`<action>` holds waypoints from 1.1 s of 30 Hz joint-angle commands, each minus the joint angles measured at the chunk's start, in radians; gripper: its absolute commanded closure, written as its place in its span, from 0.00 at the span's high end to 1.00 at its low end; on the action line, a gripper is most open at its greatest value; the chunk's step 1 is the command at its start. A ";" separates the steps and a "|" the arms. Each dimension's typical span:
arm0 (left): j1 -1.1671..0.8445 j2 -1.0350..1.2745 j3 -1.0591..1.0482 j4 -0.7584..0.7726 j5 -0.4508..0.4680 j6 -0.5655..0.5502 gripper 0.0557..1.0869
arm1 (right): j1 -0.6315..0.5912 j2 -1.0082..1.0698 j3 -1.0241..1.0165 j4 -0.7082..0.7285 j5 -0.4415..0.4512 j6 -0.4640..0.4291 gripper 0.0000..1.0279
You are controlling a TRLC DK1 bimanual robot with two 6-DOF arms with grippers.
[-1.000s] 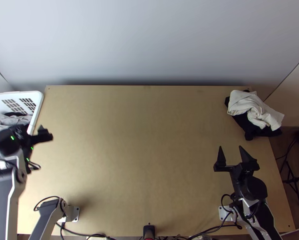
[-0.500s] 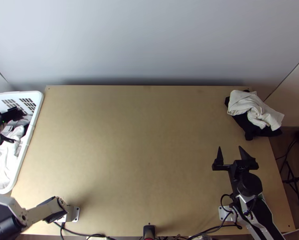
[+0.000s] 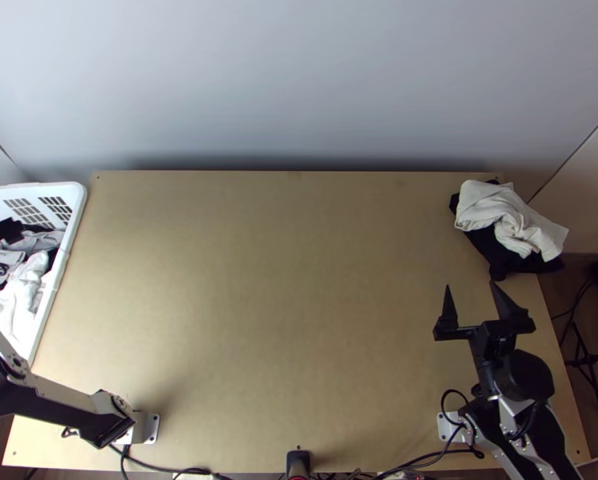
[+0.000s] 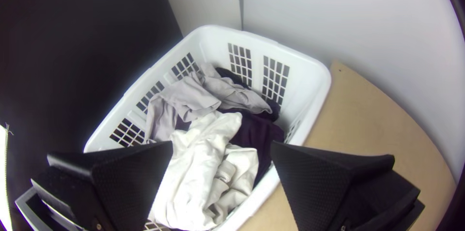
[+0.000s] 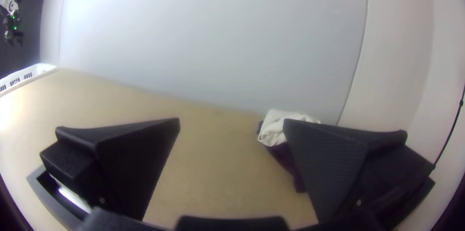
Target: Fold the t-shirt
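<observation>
Likely t-shirt [image 4: 193, 177]: white, bunched in basket [image 3: 78, 200], table's [image 3: 283, 296] nine o'clock. Left gripper [image 4: 221, 145] gapes empty above; best pinch one raised fold, lift slowly. Right gripper [image 3: 470, 286], three o'clock, spread, empty.

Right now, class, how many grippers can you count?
2: the left gripper, open over the white basket, and the right gripper, open over the right side of the table.

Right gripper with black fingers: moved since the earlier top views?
Yes: the right gripper has shifted slightly right and up the top view, nearer the crumpled cream cloth.
</observation>
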 commanded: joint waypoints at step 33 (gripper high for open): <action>0.238 0.573 -0.050 0.279 -0.025 0.037 0.65 | -0.034 0.753 0.850 -0.450 -0.026 0.250 0.96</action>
